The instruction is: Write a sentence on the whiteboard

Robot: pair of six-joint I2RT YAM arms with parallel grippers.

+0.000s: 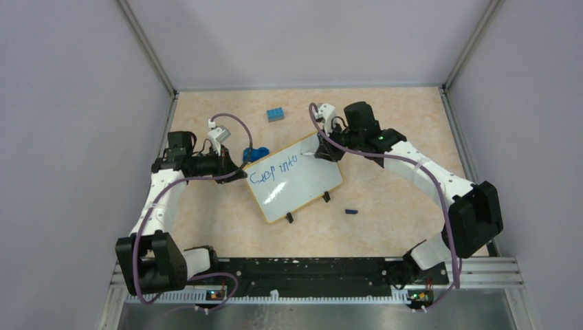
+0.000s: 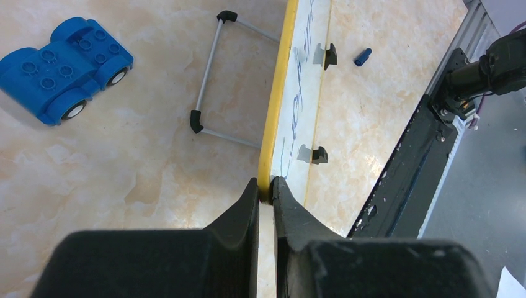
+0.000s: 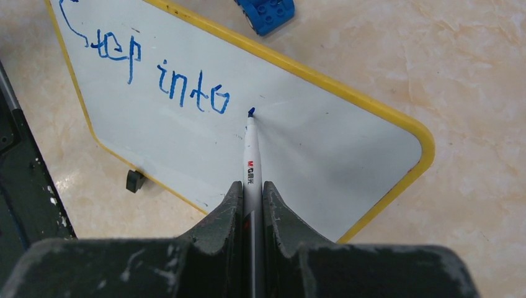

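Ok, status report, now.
Left gripper shut on whiteboard rim. Right gripper shut on marker, tip at board just past "into". Sentence reads "Step into". Toy car beside far edge, off the writing surface.

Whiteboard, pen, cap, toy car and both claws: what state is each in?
whiteboard, partly written, rim pinched
sentence, reads "Step into"
marker, uncapped, tip at the whiteboard
cap, off, lying on the table
toy car, upright on its wheels
left gripper, shut on the whiteboard's rim
right gripper, shut on the marker
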